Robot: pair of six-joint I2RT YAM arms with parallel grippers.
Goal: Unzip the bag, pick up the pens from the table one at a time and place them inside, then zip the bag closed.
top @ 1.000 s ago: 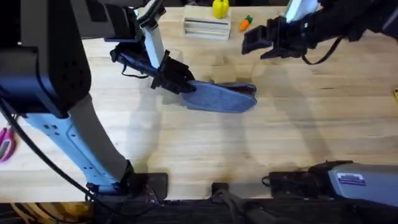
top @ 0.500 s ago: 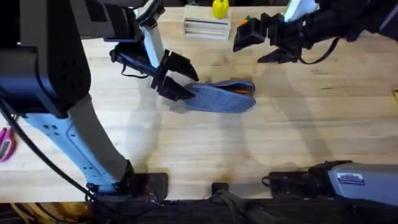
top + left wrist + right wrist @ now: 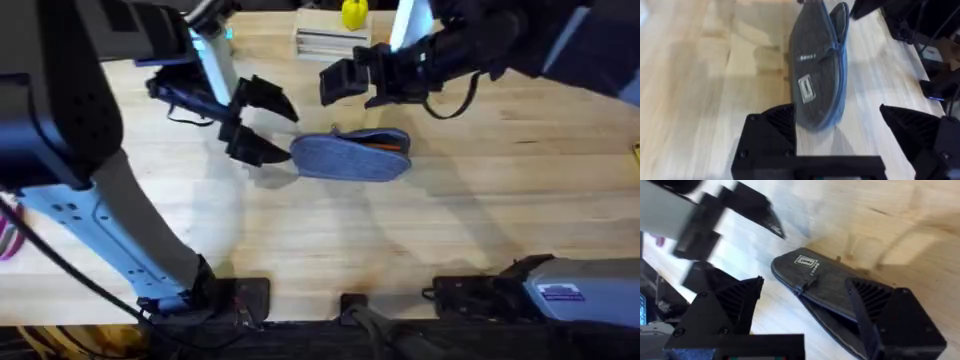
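Note:
The blue-grey bag [image 3: 350, 157] lies flat mid-table, its zip gaping at the right end, where an orange pen [image 3: 388, 147] shows inside. My left gripper [image 3: 262, 125] is open just off the bag's left end, touching nothing. In the left wrist view the bag [image 3: 817, 75] stretches away from my open left gripper [image 3: 840, 135]. My right gripper [image 3: 350, 80] hovers open above and behind the bag. The right wrist view looks down on the bag [image 3: 825, 282] between the open right gripper [image 3: 810, 315] fingers, well above it.
A pale wooden box [image 3: 333, 42] and a yellow object [image 3: 353, 13] stand at the table's [image 3: 480, 220] far edge behind the right gripper. Pink scissors [image 3: 6, 230] lie at the left edge. The tabletop in front of the bag is bare wood.
My left gripper opened, let go of the bag's left end and drew back to the left. The right gripper moved left, over the area behind the bag.

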